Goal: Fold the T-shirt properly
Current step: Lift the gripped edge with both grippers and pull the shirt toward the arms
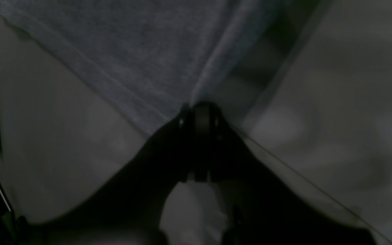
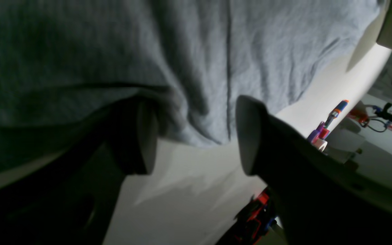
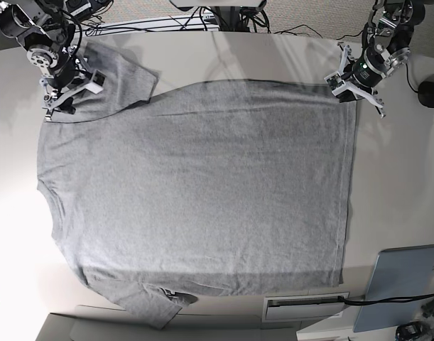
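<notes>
The heather-grey T-shirt (image 3: 195, 185) lies spread flat on the light table (image 3: 394, 177), plain side up, with the collar at the left (image 3: 42, 192) and the hem at the right. My left gripper (image 3: 346, 92) is at the far hem corner. In the left wrist view it (image 1: 201, 107) is shut, pinching that corner of the T-shirt (image 1: 131, 58). My right gripper (image 3: 57, 106) is at the far shoulder beside the sleeve (image 3: 121, 85). In the right wrist view it (image 2: 196, 139) is open, and the T-shirt's edge (image 2: 199, 85) hangs between the fingers.
A flat blue-grey panel (image 3: 401, 284) lies at the near right corner, with a white tray (image 3: 305, 307) beside it. A dark round object (image 3: 431, 92) sits at the right edge. Cables run along the far edge (image 3: 202, 21). Coloured tools (image 2: 325, 126) lie off the table.
</notes>
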